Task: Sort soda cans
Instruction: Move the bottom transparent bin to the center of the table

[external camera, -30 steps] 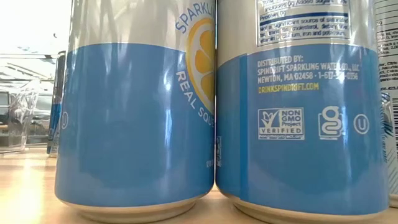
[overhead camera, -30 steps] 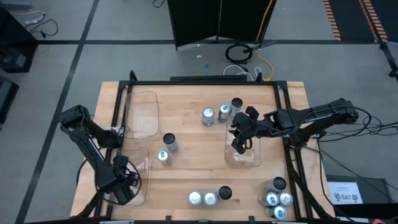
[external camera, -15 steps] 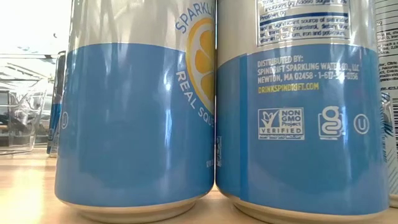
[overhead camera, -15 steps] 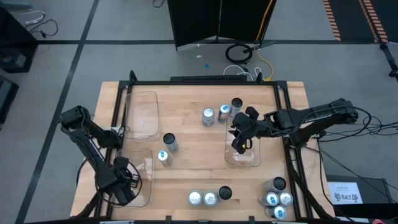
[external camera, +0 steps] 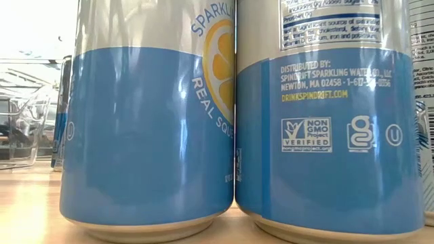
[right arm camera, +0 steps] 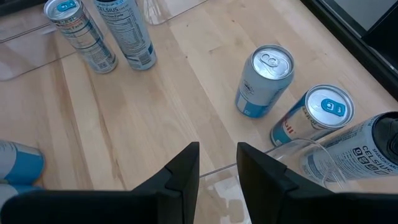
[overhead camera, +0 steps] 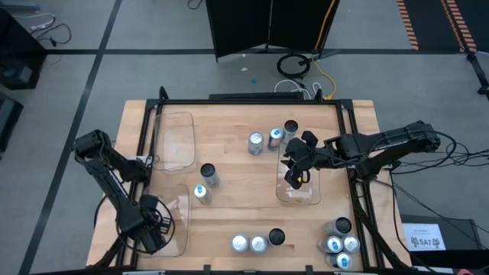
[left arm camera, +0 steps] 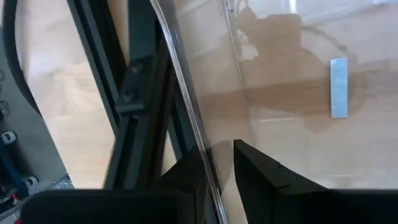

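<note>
Cans stand scattered over the wooden bench [overhead camera: 237,191]: we count three near the middle back [overhead camera: 273,136], two toward the left [overhead camera: 205,183], three along the front edge [overhead camera: 257,242], and a cluster of four at the front right corner [overhead camera: 340,241]. Our left gripper [overhead camera: 157,224] sits at the front left corner, its jaws nearly pressed together on the thin rim of a clear tray [left arm camera: 205,155], which runs up between the two dark fingers in the left wrist view; we think the rim is pinched, though the plastic's glare makes contact hard to confirm. Our right gripper [overhead camera: 294,174] hangs over the second clear tray [overhead camera: 302,197] at the bench's right side, jaws narrowly parted with the tray's edge [right arm camera: 273,152] showing just beyond them, holding nothing we can see. A third tray [overhead camera: 176,137] lies at the back left. Two blue-and-silver cans [external camera: 224,115] fill the low view, touching side by side.
</note>
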